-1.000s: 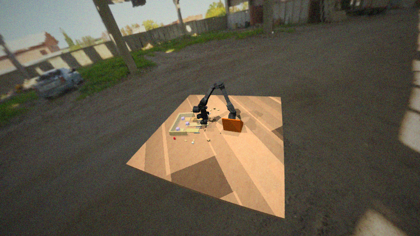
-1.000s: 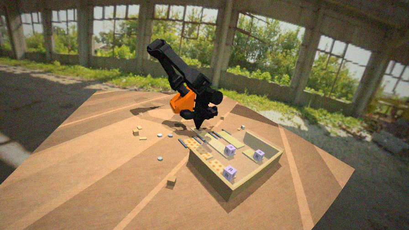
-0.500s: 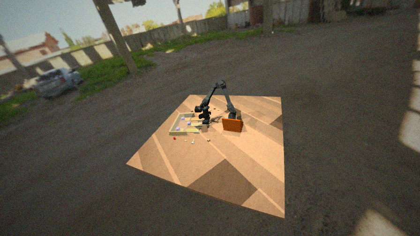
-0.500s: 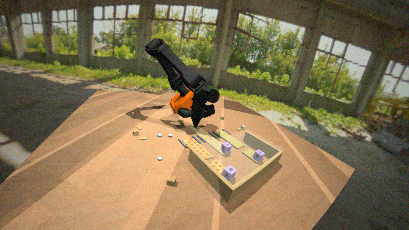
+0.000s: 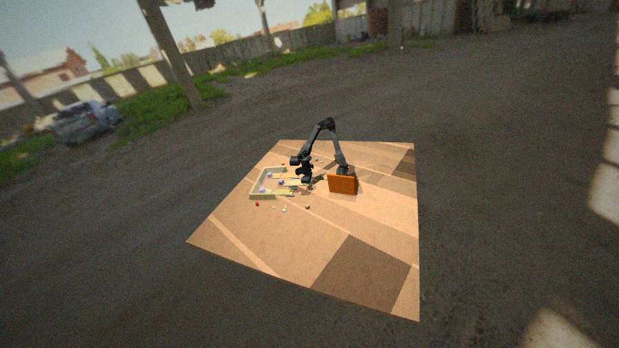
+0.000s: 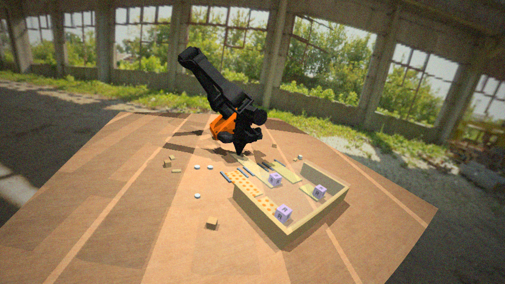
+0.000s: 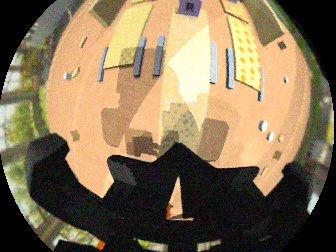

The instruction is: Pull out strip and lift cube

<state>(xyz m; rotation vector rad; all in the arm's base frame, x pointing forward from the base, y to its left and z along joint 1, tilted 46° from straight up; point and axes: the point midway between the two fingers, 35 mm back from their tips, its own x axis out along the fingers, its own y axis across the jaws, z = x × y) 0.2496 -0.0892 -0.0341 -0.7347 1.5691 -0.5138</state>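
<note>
The middle strip (image 5: 293,183) (image 6: 255,168) (image 7: 187,60), pale and speckled, looks unbroken. A lilac cube (image 5: 280,181) (image 6: 275,179) (image 7: 189,7) marked R sits on its far end. The orange-dotted strip (image 6: 243,183) (image 7: 245,60) and the plain yellow strip (image 5: 283,192) (image 6: 286,172) (image 7: 129,35) each show a gap. Beyond the gaps, lilac R cubes (image 6: 283,213) (image 6: 319,191) sit on their far pieces. My gripper (image 5: 305,181) (image 6: 239,154) (image 7: 178,145) is shut with nothing between its fingers. Its tips are down at the middle strip's near end; contact is hard to tell.
A low-walled tray (image 5: 262,197) (image 6: 314,216) surrounds the strips' far ends. Thin blue-grey rails (image 6: 226,177) (image 7: 158,56) flank the strips. Small wooden blocks (image 6: 211,222) and white discs (image 6: 197,195) lie around. An orange panel (image 5: 341,184) (image 6: 222,125) stands near the arm's base.
</note>
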